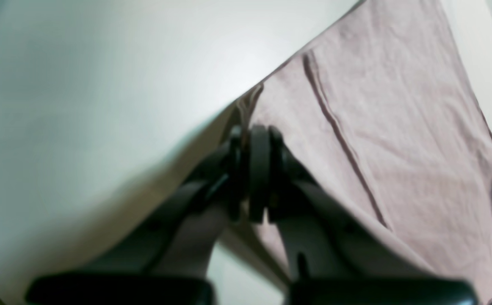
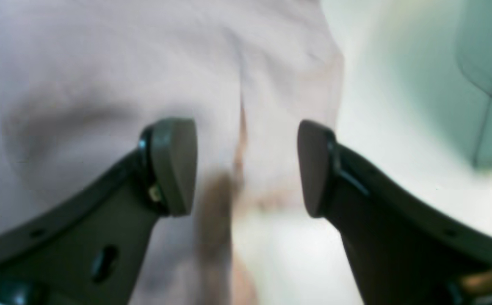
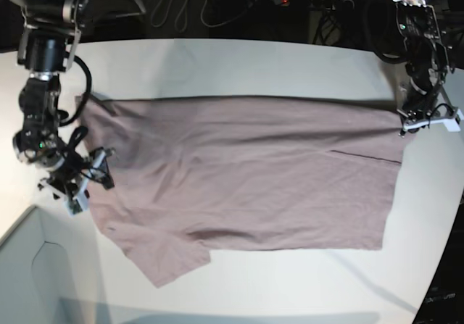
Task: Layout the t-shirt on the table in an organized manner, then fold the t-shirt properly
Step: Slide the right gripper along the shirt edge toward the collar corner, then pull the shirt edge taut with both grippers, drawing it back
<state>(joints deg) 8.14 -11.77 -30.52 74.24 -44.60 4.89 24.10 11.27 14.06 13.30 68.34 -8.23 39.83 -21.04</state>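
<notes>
Matte white table [image 3: 239, 56], smooth, curved edge. The t-shirt [image 3: 246, 179], soft mauve cotton, lies spread across frame centre, lightly creased, one sleeve at lower left. Right gripper [image 2: 246, 167], at frame left, stands spread, holding nothing. Left gripper [image 1: 252, 169], at upper right, is clenched on the t-shirt's corner.

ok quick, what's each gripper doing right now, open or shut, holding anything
Left gripper: shut on the edge of the wrinkled dusty mauve cotton t-shirt.
Right gripper: open, holding nothing, over the t-shirt.

The right wrist view blurs the t-shirt [image 2: 102, 63]; its neck label is unreadable.
</notes>
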